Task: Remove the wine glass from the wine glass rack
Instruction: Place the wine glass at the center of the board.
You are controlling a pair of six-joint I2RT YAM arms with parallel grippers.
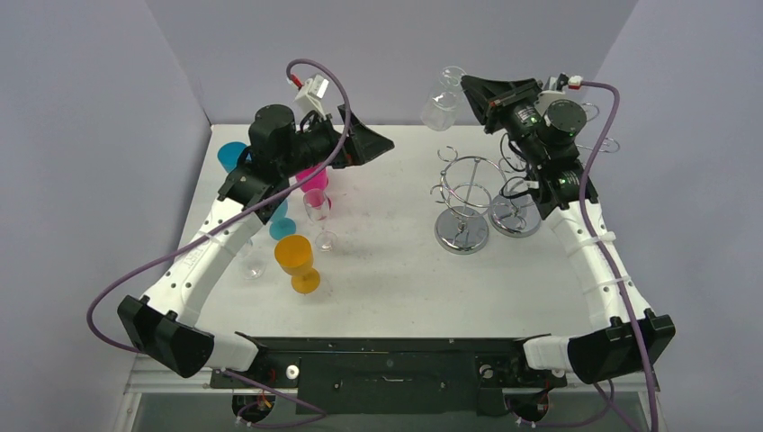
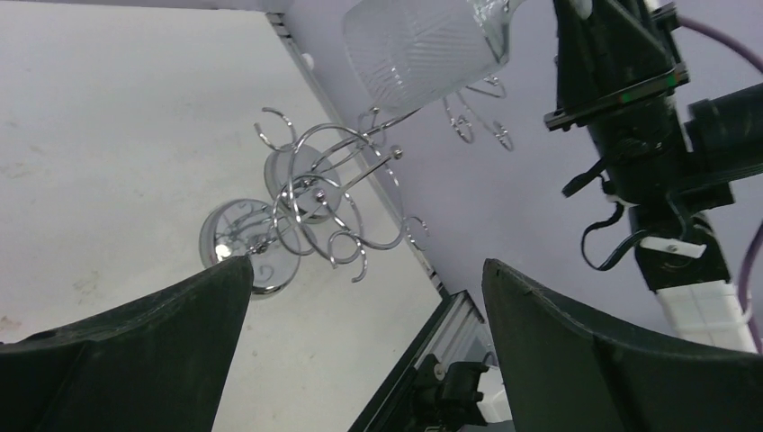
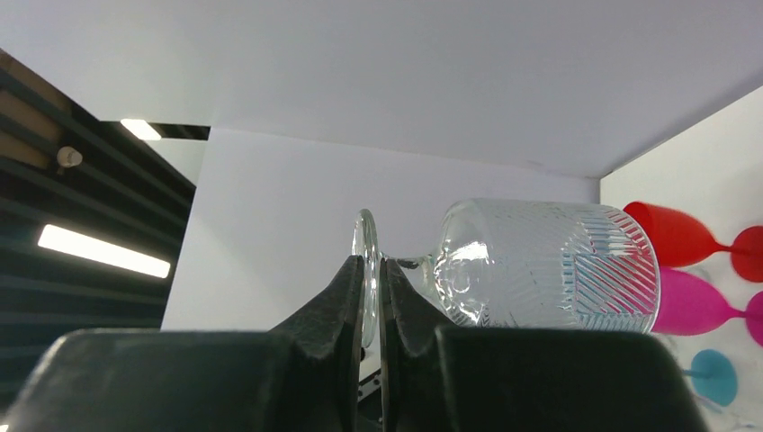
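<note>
**Q:** which step is being done here?

**A:** lift looks done. On the table (image 1: 396,261), the racks (image 1: 462,225) are parked toward the right edge. The glass (image 1: 439,108) is held clear of them, up by the far edge, its foot pinched by the right gripper (image 3: 369,270). Left gripper (image 2: 366,264) is spread, empty.

**Q:** next?

**A:** probably to be handed over to the left gripper.

The wine glass (image 3: 540,265) is looking clear, with slanted line patterns. The 2 racks (image 1: 462,231) are shining silver. An orange goblet (image 1: 297,256), a pink glass (image 1: 314,177) and a teal glass (image 1: 232,155) are glowing on the white table (image 1: 396,270).
</note>
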